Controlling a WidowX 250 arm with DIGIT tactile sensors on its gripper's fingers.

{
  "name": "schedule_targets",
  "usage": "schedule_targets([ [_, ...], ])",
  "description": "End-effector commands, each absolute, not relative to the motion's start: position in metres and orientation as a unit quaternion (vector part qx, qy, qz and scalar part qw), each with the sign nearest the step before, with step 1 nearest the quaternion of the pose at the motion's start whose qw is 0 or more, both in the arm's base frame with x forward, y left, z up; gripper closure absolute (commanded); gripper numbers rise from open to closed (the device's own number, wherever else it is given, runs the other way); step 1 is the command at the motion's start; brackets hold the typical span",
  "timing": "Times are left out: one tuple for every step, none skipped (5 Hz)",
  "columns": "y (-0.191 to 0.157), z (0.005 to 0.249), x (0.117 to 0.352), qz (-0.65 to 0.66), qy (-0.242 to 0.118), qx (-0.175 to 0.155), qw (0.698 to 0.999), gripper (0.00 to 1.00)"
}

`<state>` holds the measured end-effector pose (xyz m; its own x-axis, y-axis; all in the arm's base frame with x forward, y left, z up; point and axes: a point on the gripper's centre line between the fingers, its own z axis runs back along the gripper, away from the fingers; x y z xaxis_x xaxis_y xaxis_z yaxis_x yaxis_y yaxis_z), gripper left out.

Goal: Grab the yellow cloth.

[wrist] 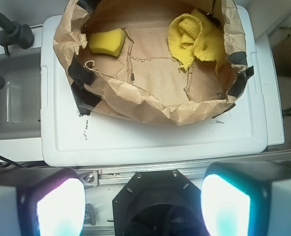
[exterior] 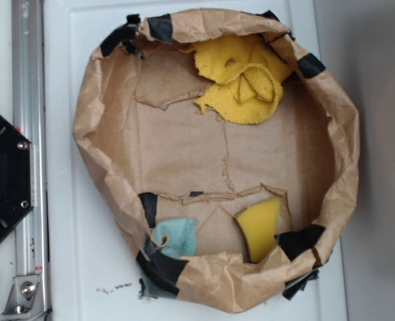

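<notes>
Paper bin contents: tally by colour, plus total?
Yellow: 2, the yellow cloth and the yellow sponge
Teal-blue: 1, the small teal cloth
Total: 3, all inside the brown paper bin. The gripper is outside it, holding nothing.

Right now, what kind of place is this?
Probably a lab robot workstation: a taped brown paper bin on a white plastic lid, beside an aluminum rail, holding test items like the yellow cloth.
</notes>
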<state>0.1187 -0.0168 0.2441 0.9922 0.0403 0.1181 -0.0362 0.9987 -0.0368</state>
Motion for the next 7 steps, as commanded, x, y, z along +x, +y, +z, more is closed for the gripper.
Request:
schedule_targets([
  [-0.017,0.244,0.119,0.019,-0.060,-0.017,0.998,0.00],
  [0.006,0.211,0.169,0.116,-0.019,-0.033,0.992,0.00],
  [0.032,0.170,0.219,0.206,-0.101,-0.105,0.968,0.00],
  [0.033,0.135,0.259,0.222,-0.157,-0.116,0.955,0.00],
  [0.023,0.117,0.270,0.224,-0.217,-0.099,0.945,0.00],
  [0.024,0.106,0.289,0.250,-0.221,-0.072,0.940,0.00],
  [0.028,0.099,0.300,0.267,-0.190,-0.024,0.944,0.00],
])
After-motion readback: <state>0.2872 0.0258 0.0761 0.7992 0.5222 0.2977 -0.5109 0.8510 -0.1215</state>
